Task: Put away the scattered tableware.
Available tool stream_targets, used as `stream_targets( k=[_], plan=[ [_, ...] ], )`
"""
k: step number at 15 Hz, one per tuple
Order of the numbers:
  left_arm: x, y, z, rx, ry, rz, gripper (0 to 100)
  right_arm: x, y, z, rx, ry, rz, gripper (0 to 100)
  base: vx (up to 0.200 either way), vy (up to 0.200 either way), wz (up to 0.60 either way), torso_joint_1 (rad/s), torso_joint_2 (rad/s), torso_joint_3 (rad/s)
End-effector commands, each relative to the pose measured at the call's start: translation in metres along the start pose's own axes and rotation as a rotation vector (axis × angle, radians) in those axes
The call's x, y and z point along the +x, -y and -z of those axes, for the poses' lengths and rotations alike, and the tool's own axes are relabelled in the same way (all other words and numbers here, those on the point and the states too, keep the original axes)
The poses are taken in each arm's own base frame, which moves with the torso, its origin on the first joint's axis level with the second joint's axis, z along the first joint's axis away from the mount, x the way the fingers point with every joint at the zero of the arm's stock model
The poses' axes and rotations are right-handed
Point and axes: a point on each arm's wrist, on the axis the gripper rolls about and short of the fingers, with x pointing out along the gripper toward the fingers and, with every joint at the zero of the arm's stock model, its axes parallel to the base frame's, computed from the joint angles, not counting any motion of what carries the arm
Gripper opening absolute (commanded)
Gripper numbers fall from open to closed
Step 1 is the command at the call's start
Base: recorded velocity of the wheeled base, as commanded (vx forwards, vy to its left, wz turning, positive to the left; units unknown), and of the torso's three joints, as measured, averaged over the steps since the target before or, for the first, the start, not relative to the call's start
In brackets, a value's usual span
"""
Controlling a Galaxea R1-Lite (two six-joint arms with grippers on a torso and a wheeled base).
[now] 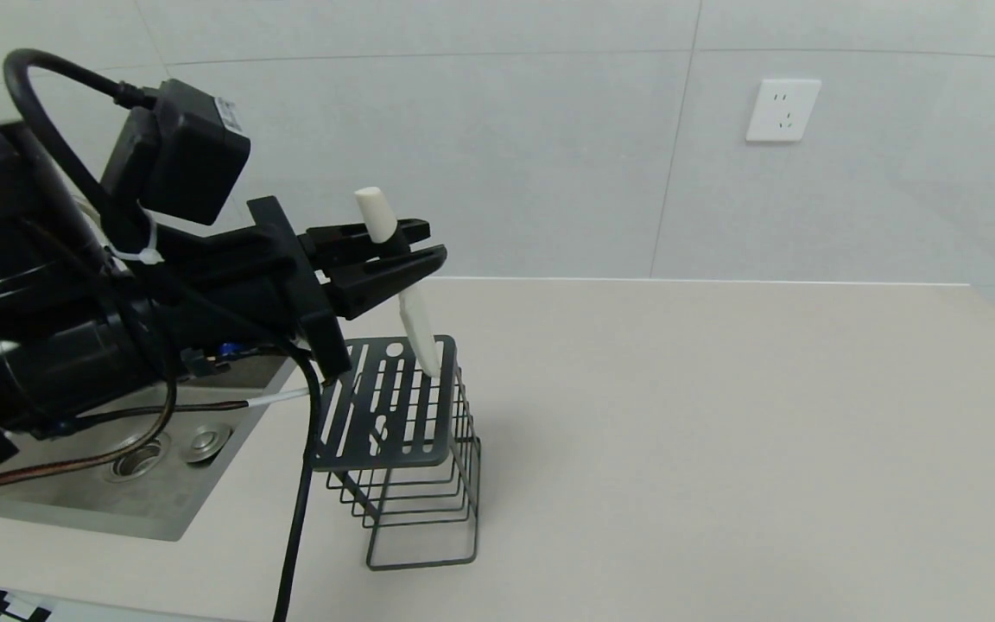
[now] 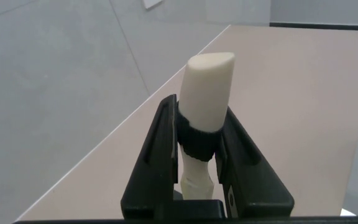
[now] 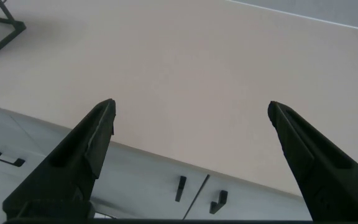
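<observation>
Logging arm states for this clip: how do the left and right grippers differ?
The left gripper is shut on a white utensil; the right gripper is open and empty. The left gripper is at the rack beside the sink; the right gripper is over bare counter near its front edge. Both are black with two fingers.

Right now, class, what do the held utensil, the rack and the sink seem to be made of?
The utensil looks like matte cream plastic, perhaps ceramic: smooth, unshiny. The rack looks like dark coated metal: thin bent wires, a slotted plate. The sink looks like brushed stainless steel: grey, soft reflections.
</observation>
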Motion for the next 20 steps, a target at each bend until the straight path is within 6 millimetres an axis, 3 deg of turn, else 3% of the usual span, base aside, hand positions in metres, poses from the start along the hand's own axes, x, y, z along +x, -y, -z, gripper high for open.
stream_targets(
  k=[1,20],
  plan=[
    [0.003,0.000,0.007,-0.014,-0.022,0.007,0,0.000,0.000,0.000,0.000,-0.002,-0.001,100,0.000,0.000,0.00,0.000,0.00,0.000],
    [0.019,-0.004,0.037,-0.043,-0.065,0.005,0,0.000,0.000,0.000,0.000,-0.002,-0.001,100,0.000,0.000,0.00,0.000,0.00,0.000]
  ],
)
